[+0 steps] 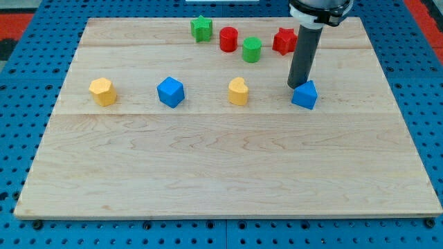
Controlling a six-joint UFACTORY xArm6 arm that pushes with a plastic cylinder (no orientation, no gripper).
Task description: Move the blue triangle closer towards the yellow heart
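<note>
The blue triangle (304, 95) lies on the wooden board (228, 173) at the view's right of centre. The yellow heart (238, 91) lies about a hundred pixels to its left, on the same row. My tip (297, 86) is the lower end of the dark rod and stands right at the triangle's upper left edge, touching or nearly touching it. The rod comes down from the view's top right.
A blue cube (170, 92) and a yellow hexagon block (102, 91) lie further left on the same row. Near the top edge lie a green star (201, 28), a red cylinder (228, 39), a green cylinder (251, 50) and a red star (284, 41).
</note>
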